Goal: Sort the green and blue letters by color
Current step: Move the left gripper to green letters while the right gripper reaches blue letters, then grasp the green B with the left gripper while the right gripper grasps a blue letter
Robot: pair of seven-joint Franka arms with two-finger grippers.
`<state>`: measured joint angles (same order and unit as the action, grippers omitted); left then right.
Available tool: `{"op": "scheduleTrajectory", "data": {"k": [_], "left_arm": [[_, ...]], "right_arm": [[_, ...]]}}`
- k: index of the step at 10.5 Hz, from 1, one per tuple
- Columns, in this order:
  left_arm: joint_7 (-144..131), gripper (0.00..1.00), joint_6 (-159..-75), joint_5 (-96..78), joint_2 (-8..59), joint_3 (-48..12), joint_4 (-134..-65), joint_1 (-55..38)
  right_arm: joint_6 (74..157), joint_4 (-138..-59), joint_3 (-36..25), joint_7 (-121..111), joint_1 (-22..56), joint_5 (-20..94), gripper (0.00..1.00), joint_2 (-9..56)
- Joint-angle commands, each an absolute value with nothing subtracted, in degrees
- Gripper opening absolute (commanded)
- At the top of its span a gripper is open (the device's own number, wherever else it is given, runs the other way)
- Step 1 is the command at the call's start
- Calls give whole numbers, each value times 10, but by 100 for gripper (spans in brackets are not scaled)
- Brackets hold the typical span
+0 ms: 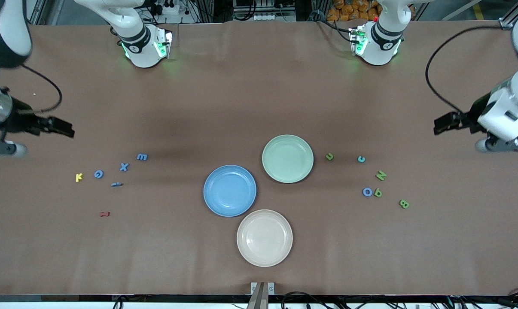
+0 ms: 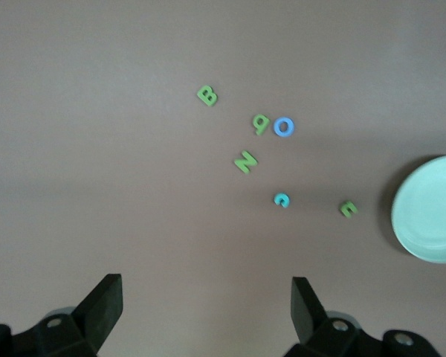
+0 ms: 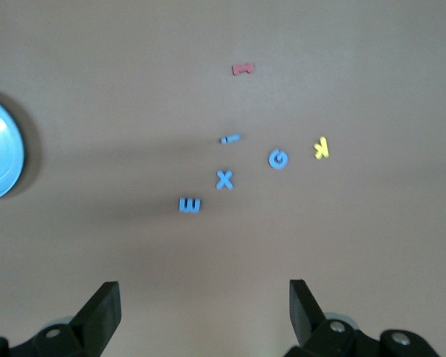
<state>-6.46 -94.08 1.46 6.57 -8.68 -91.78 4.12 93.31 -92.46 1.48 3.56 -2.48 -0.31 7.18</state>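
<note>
Four light blue letters lie toward the right arm's end: E point(image 1: 142, 157), X point(image 1: 124, 167), G point(image 1: 98, 174) and a thin one point(image 1: 117, 184). Toward the left arm's end lie green letters point(image 1: 329, 156), N point(image 1: 381, 175), point(image 1: 378, 192) and B point(image 1: 404, 204), mixed with a blue c point(image 1: 361, 159) and a blue O point(image 1: 367, 192). My right gripper point(image 1: 65, 128) point(image 3: 202, 285) hangs open and empty above the table beside the blue group. My left gripper point(image 1: 440, 124) point(image 2: 207, 282) hangs open and empty beside the green group.
Three empty plates stand mid-table: a blue plate point(image 1: 229, 190), a green plate point(image 1: 287, 158) and a beige plate point(image 1: 264, 237) nearest the front camera. A yellow K point(image 1: 79, 177) and a dark red letter point(image 1: 105, 213) lie by the blue letters.
</note>
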Motion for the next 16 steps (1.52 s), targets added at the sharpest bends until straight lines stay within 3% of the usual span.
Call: {"op": "scheduleTrajectory", "data": {"k": [1, 7, 9, 12, 13, 16], "left_arm": [[-49, 100, -1070, 70, 127, -91, -961, 49], [296, 100, -1287, 78, 292, -89, -955, 79], [383, 100, -1331, 78, 350, -85, -940, 88], [415, 100, -1332, 77, 402, -85, -916, 76], [411, 93, -1332, 77, 413, -84, -907, 66], [401, 83, -1332, 77, 432, -84, -895, 62]], "right_arm": [[1044, -909, 18, 11, -30, -11, 100, 186], [1190, -914, 18, -28, -36, -13, 100, 344], [1257, -949, 18, -56, -57, -12, 100, 356], [1357, -1040, 18, -57, -57, -12, 100, 349], [1369, -1051, 18, -57, -56, -12, 100, 347], [1373, -1087, 18, -68, -51, -12, 100, 326]]}}
